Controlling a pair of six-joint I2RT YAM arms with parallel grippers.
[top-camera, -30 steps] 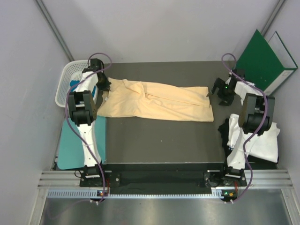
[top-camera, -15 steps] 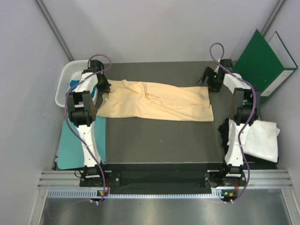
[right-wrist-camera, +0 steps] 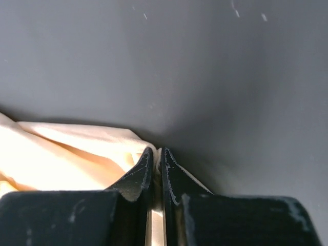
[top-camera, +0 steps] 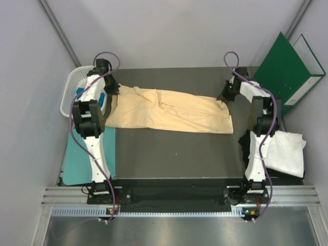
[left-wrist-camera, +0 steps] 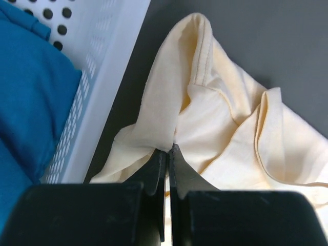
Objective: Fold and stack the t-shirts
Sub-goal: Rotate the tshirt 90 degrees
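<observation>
Arms both stretch from their bases on the near rail (top-camera: 174,197) to the far half of the table (top-camera: 174,154), elbows raised and wrists bent down to the cloth. The left arm (top-camera: 89,123) runs up the table's left edge. The left gripper (top-camera: 109,98) comes down at the left end of the peach shirt (top-camera: 174,110), its jaws pressed together on a bunched fold of that shirt's edge; the wrist view shows the fold rising from between the fingertips (left-wrist-camera: 160,159). The right arm (top-camera: 259,123) runs up the right edge, forearm angled inward. The right gripper (top-camera: 224,97) sits at the shirt's far right corner, jaws closed with a thin strip of peach cloth pinched between them, low against the table.

The peach shirt lies crosswise on the far half of the dark grey table, stretched between the two grippers and creased along its length. A white basket (top-camera: 69,95) stands off the far left corner, just beside the shirt's left end, with a blue shirt (left-wrist-camera: 31,102) in it. A teal sheet (top-camera: 77,159) lies along the left side below the basket. Off the right edge lie a white shirt (top-camera: 287,154) and, touching it, a dark shirt (top-camera: 246,143) behind the right arm. A green folder (top-camera: 284,64) leans in the far right corner. Plain pale walls (top-camera: 174,31) close in the space.
</observation>
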